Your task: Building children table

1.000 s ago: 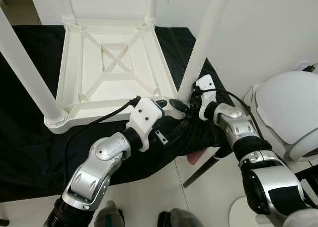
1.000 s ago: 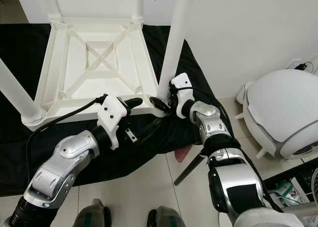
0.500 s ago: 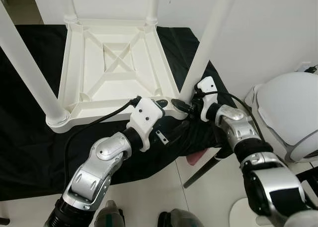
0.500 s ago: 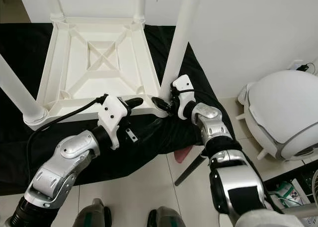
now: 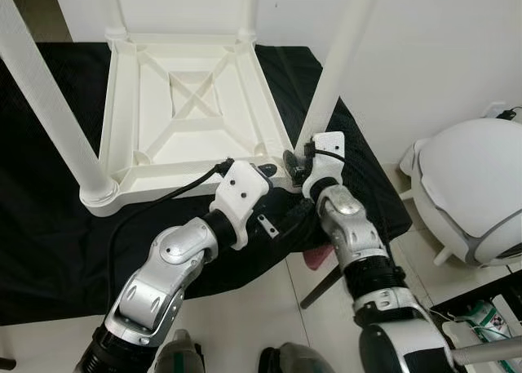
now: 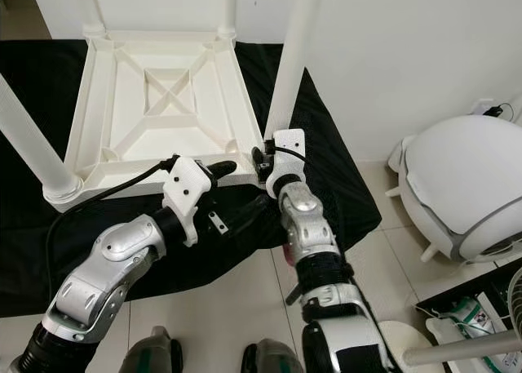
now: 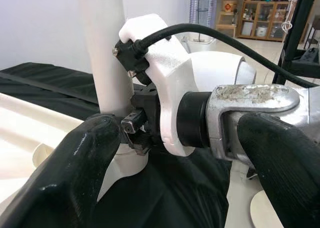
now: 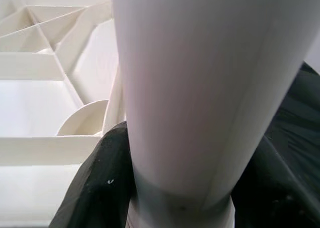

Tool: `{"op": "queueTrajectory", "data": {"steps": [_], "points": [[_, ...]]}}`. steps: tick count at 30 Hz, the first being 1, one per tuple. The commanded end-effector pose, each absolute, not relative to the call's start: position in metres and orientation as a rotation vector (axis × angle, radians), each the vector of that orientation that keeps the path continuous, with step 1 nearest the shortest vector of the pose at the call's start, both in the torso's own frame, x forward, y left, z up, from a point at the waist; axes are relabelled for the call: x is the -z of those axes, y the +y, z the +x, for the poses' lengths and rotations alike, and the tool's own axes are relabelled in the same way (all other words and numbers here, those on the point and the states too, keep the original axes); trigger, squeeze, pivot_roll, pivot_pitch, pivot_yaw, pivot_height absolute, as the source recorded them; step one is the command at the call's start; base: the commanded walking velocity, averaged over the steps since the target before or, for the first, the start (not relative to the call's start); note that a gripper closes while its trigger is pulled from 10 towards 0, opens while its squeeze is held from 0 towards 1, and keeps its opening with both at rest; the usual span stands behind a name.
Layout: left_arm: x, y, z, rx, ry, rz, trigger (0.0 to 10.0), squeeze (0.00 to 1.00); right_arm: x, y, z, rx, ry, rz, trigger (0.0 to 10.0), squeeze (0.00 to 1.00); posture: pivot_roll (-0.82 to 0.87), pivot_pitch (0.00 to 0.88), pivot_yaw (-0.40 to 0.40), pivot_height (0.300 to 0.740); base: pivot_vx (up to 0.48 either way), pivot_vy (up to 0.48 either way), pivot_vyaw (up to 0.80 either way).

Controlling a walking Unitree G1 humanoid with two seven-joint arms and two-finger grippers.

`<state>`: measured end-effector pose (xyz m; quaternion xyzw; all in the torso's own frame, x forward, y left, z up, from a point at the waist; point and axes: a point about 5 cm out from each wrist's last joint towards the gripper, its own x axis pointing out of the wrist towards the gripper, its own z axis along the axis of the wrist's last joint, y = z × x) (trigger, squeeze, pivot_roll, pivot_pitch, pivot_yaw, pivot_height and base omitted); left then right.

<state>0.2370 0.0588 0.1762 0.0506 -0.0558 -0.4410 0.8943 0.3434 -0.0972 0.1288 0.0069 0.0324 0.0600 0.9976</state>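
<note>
A white children's table [image 5: 196,104] lies upside down on a black cloth [image 5: 49,226], its legs pointing up. My right gripper [image 5: 295,162] is shut around the base of the near right leg [image 5: 338,55], at the table's near right corner. In the right wrist view that leg [image 8: 200,88] runs between the two black fingers [image 8: 100,183]. My left gripper [image 5: 273,195] stands open just before the same corner. One of its fingers [image 7: 85,158] touches the leg's socket, and the right wrist lies beyond its fingertips.
The near left leg [image 5: 49,95] rises at the left, and two far legs stand at the back. A white domed appliance [image 5: 473,185] sits on the tiled floor to the right. A pink object [image 5: 318,260] and a dark bar poke out from under the cloth.
My right forearm has swung in from the right toward the middle, turning around the leg base that it still grips. The left arm has stayed put.
</note>
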Motion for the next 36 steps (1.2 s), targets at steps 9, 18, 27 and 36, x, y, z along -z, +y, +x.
{"op": "queueTrajectory", "data": {"steps": [9, 18, 27, 36], "points": [[-0.174, 0.056, 0.237, 0.925, -0.115, 0.116, 10.0, 0.0, -0.129, -0.107, 0.343, -0.103, 0.072, 0.001, 10.0, 0.0, 0.03, 0.0, -0.092, 0.74, 0.0, 0.0, 0.0], [-0.175, 0.057, 0.237, 0.92, -0.118, 0.117, 10.0, 0.0, -0.139, -0.119, 0.333, -0.154, 0.025, 0.067, 10.0, 1.0, 0.03, 0.0, -0.094, 0.74, 0.0, 0.0, 0.0], [-0.174, 0.057, 0.237, 0.924, -0.117, 0.116, 10.0, 0.0, -0.135, -0.146, 0.323, -0.395, 0.028, -0.004, 10.0, 0.0, 0.02, 0.0, -0.085, 0.74, 0.0, 0.0, 0.0], [-0.174, 0.059, 0.238, 0.927, -0.112, 0.125, 10.0, 0.0, -0.141, -0.154, 0.34, -0.62, 0.003, -0.103, 10.0, 0.0, 0.01, 0.0, -0.077, 0.74, 0.0, 0.0, 0.0]]}}
